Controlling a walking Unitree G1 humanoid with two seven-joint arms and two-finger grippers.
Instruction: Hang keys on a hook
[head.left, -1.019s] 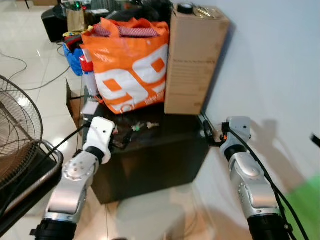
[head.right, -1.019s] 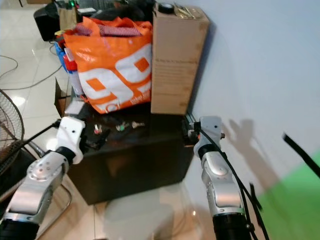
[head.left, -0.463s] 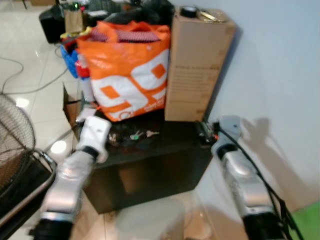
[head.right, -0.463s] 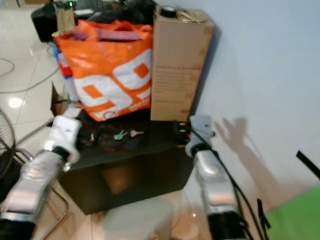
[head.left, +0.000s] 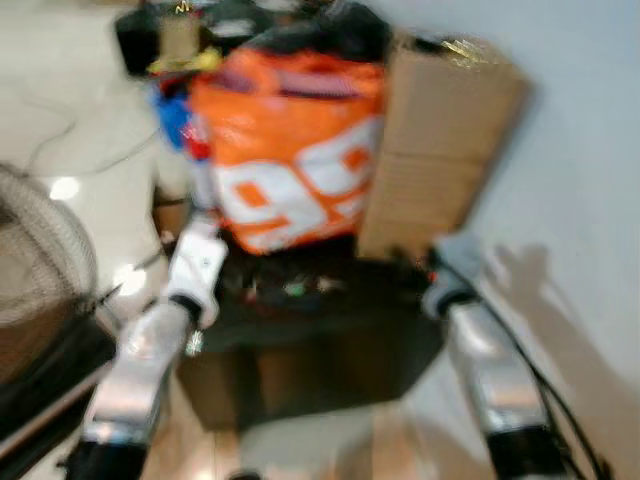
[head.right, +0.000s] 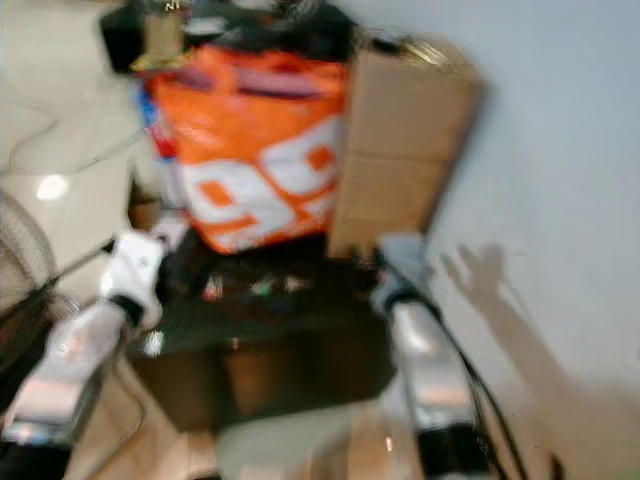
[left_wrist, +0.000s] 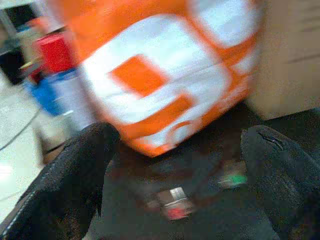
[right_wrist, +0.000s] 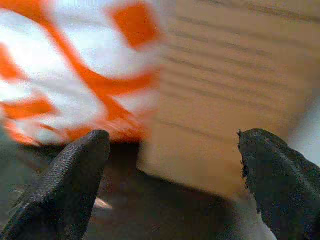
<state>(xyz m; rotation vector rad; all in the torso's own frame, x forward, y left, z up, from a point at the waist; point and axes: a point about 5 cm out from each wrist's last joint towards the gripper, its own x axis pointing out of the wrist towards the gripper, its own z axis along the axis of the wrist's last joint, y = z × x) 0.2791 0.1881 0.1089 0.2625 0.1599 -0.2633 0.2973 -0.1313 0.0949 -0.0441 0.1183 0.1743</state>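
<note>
none of the task looks done so far: the keys (left_wrist: 175, 204) lie on the dark table (head.left: 330, 340), in front of the orange bag (head.left: 290, 150), and nothing grips them. in the left wrist view they show as a small blurred cluster with a red tag, and a green-tagged bit sits a little apart from it; the blur makes it hard to tell how many keys there are or whether they are joined on one ring.

the left gripper (left_wrist: 185, 165) hangs over the near edge of the table with its two black fingers spread wide and nothing between them, the keys lying ahead in the gap. the right gripper (right_wrist: 170, 170) is likewise released, its fingers held apart and pointed toward the foot of the cardboard box (head.right: 400, 140) that stands beside the bag against the wall (head.left: 590, 150). a wire fan guard (head.left: 40, 250) stands on the floor to the robot's left.

the head views are smeared, so the robot is likely on the move, and judging from that it is at the approach stage. everything is left: closing in on the table, pinching the keys, lifting them, finding a hook and hanging them. no hook can be made out anywhere in these pictures, so where the keys must go cannot be told yet.
</note>
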